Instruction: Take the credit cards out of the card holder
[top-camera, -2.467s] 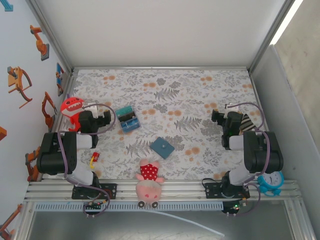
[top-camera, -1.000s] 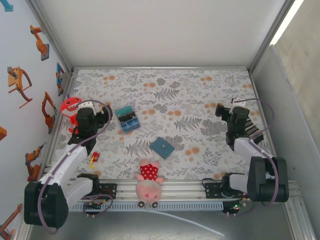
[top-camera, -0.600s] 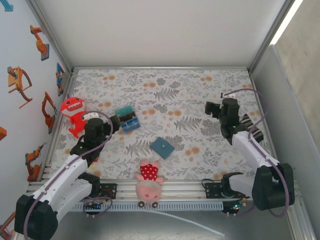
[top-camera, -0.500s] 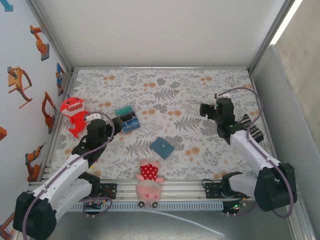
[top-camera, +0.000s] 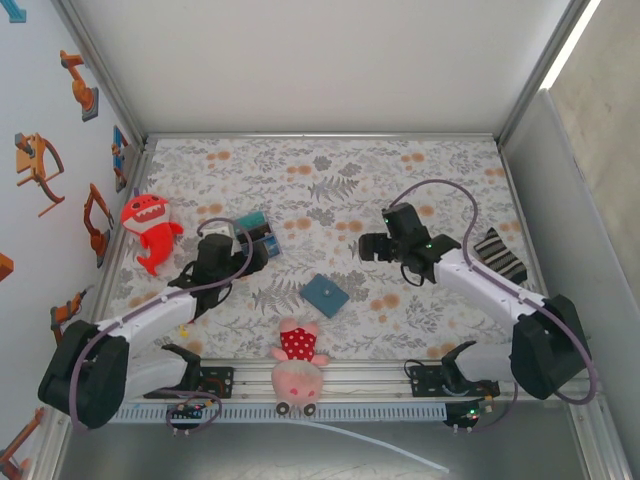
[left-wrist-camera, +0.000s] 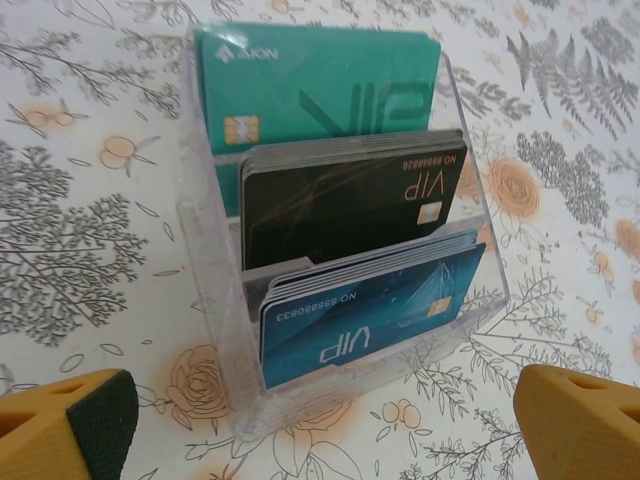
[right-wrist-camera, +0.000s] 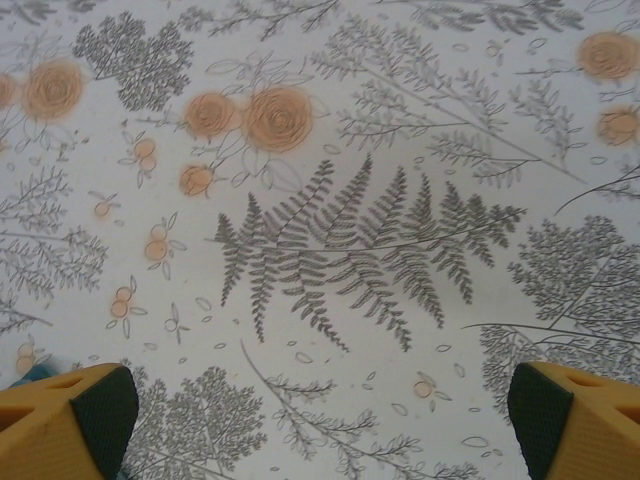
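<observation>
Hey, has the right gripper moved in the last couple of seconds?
Yes. The right gripper has swung left, away from the striped sock and closer to the blue wallet.

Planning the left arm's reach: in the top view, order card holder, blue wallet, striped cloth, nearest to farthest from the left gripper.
1. card holder, just ahead of the left gripper.
2. blue wallet, table centre.
3. striped cloth, far right edge.

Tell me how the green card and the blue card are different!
The green card stands in the back slot, highest up; the blue card stands in the front slot, lowest down. The green card's gold chip is near its left edge; the blue card's is near its right edge. Both stand on edge in the clear card holder.
</observation>
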